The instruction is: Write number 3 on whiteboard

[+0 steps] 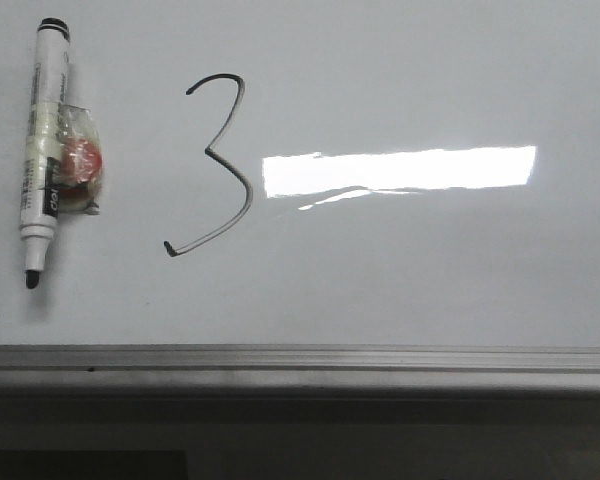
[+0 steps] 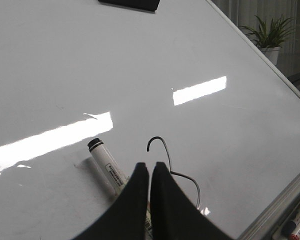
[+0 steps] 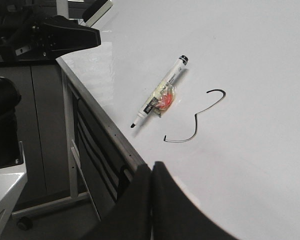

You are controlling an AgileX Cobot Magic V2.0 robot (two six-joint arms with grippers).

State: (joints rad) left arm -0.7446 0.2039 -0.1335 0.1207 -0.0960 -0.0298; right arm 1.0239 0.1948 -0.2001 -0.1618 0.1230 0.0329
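Number 3 [image 1: 213, 165] done on whiteboard [image 1: 430, 290]; uncapped marker [image 1: 42, 150] lies beside it. Left gripper [image 2: 150, 167], right gripper [image 3: 151, 170] closed, empty. Risk: nudged marker smears digit.

You see even, dim overhead light on the glossy whiteboard [image 1: 400, 290], with bright rectangular glare beside the number 3 [image 1: 215, 165], a soft shadow under the marker [image 1: 42, 150], and slight overall softness.

left hand [image 2: 150, 172]: fingers together | marker [image 2: 106, 162], number 3 [image 2: 176, 170] beside it | whiteboard [image 2: 140, 65]
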